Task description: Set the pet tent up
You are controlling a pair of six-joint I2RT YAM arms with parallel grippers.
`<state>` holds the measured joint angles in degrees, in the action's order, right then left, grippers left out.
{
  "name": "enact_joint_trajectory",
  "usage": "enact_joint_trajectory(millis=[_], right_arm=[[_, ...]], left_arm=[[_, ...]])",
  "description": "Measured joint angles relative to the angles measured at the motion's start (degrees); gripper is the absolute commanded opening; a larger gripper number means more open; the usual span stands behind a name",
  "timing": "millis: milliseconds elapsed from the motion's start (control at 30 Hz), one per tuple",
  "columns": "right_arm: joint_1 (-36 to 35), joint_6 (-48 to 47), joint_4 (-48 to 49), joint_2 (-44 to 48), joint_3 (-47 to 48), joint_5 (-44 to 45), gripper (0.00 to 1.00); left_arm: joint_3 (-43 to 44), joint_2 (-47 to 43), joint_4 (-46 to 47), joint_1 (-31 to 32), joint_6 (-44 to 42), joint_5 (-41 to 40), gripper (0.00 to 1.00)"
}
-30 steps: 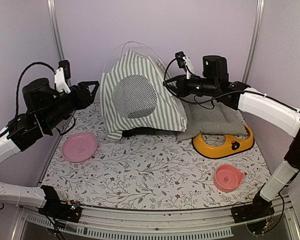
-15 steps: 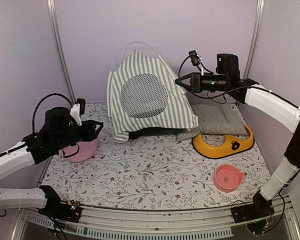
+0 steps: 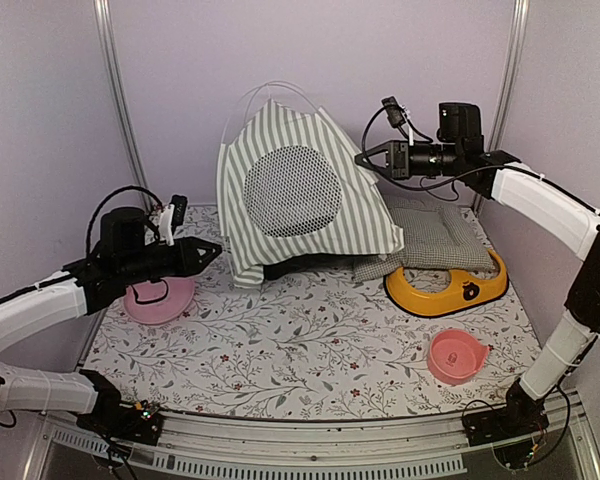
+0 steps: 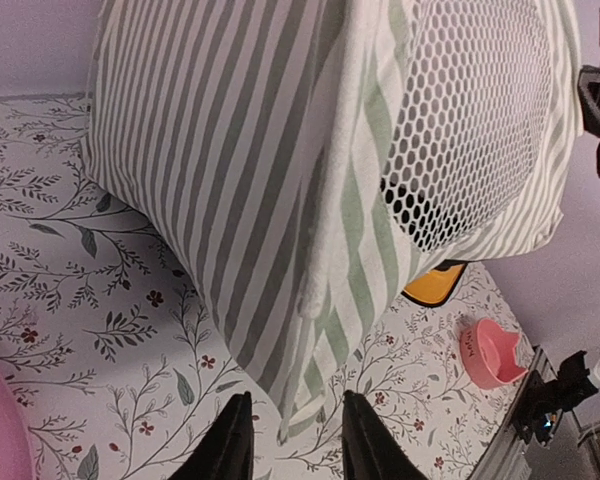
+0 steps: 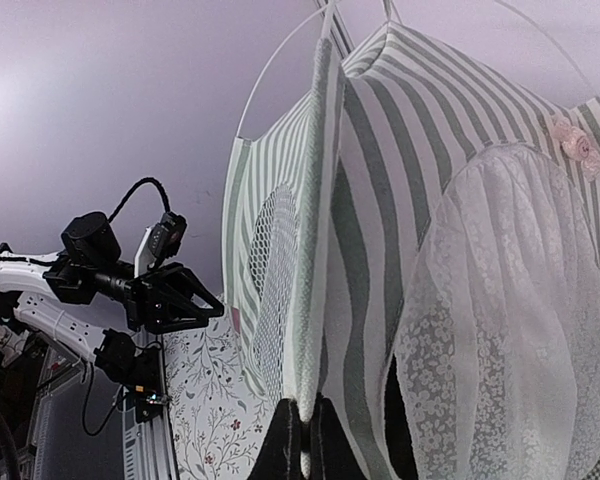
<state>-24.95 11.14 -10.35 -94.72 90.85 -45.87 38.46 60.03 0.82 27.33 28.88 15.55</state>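
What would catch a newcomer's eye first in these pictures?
The striped pet tent, with its round mesh window, dominates the scene from the back of the flowered table. The right gripper is up by the tent's upper right edge, while the left gripper points at its lower left corner, low beside a pink plate. In front on the right sit an orange bowl and a small pink bowl.

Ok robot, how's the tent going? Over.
Right gripper shut on grey-green striped fabric pet tent seam. Left gripper open by its bottom corner. Tent held up off the table, nothing blocking.
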Motion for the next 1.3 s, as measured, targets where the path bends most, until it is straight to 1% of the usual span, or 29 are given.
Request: enact_joint_trajectory(millis=[100, 167, 400, 533, 633, 700, 833, 933, 1133, 1233, 1300], right_arm=[[0.4, 0.0, -0.8, -0.8, 1.1, -1.0, 0.0], [0.7, -0.2, -1.8, -1.5, 2.3, -1.6, 0.0], [1.0, -1.8, -4.1, -2.7, 4.2, -3.1, 0.0], [1.0, -2.6, -5.2, -2.8, 4.4, -3.6, 0.0], [1.0, -3.3, -6.0, -2.8, 4.5, -3.8, 0.0], [1.0, -3.7, -6.4, -2.8, 4.6, -3.8, 0.0], [1.0, -4.4, -7.4, -3.0, 5.5, -3.7, 0.01], [1.0, -4.8, -8.2, -3.0, 6.0, -3.3, 0.04], [0.2, -5.6, -9.1, -3.2, 7.0, -1.1, 0.11], [-0.5, -6.1, -9.4, -3.3, 7.5, 0.5, 0.17], [-0.7, -6.2, -9.4, -3.3, 7.6, 1.7, 0.29]], left_arm=[[0.0, 0.7, 1.5, -0.5, -0.3, 3.1, 0.39], [0.0, 1.2, 2.0, -0.8, -0.7, 4.4, 0.4], [1.7, 2.9, 1.4, -1.7, -3.0, 4.7, 0.51], [7.0, 4.8, 0.9, -2.1, -5.6, 4.4, 0.52], [11.6, 7.0, 0.2, -2.2, -7.8, 3.2, 0.51], [14.5, 8.9, -0.5, -2.3, -9.1, 2.0, 0.47], [17.7, 11.6, -2.4, -2.3, -11.6, 0.4, 0.32], [18.1, 12.1, -3.5, -2.4, -12.7, 0.3, 0.24], [18.1, 12.0, -4.6, -2.4, -13.3, 1.0, 0.0], [18.1, 11.6, -5.1, -2.4, -12.8, 1.1, 0.0], [17.9, 10.8, -5.5, -2.3, -12.5, 1.1, 0.0]])
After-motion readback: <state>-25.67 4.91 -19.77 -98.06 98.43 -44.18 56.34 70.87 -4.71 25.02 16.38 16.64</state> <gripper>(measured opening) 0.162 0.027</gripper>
